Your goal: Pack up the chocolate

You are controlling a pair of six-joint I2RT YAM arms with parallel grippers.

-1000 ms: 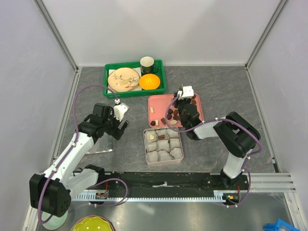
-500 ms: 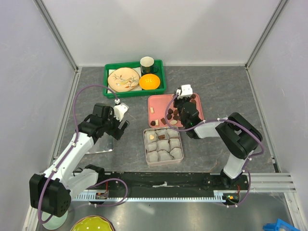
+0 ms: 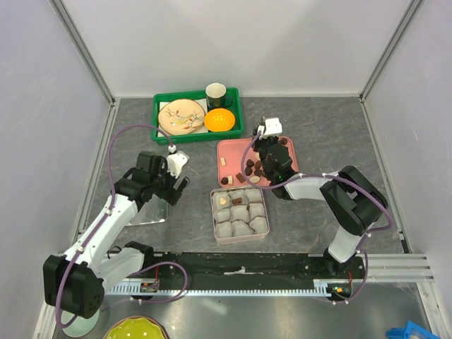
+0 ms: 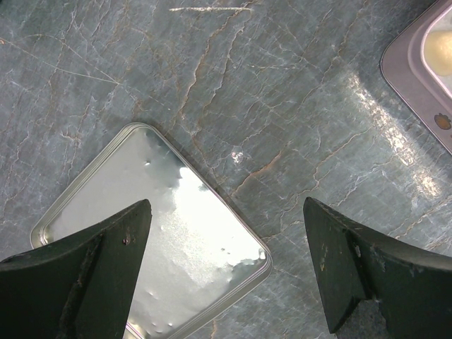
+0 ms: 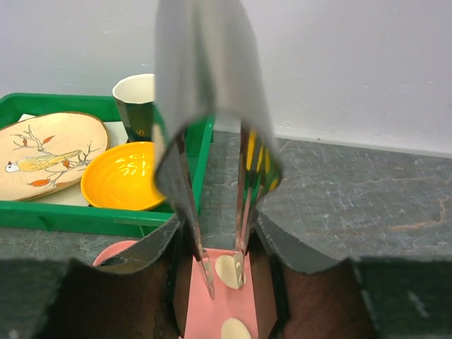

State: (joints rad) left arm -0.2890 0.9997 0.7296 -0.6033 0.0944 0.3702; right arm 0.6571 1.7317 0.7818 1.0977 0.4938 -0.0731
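Observation:
Several chocolate pieces (image 3: 249, 168), mostly dark brown, lie on a pink tray (image 3: 233, 150). A silver tin (image 3: 240, 214) of grey paper cups holds a cream piece (image 3: 224, 200) and a brown one. My right gripper (image 3: 272, 157) is over the pink tray, shut on metal tongs (image 5: 212, 106). The tong tips straddle a cream chocolate (image 5: 227, 271) on the tray (image 5: 205, 318); the right tip touches it. My left gripper (image 3: 171, 187) is open and empty above the tin's lid (image 4: 141, 233), and the left wrist view shows it (image 4: 226, 233) clear of the lid.
A green crate (image 3: 159, 113) at the back holds a painted plate (image 3: 181, 116), an orange bowl (image 3: 219, 120) and a dark cup (image 3: 216, 94). A yellow-green bowl (image 3: 133, 329) sits at the near edge. Grey walls close in the table.
My right gripper with the tongs has risen slightly over the pink tray. The left arm has not moved.

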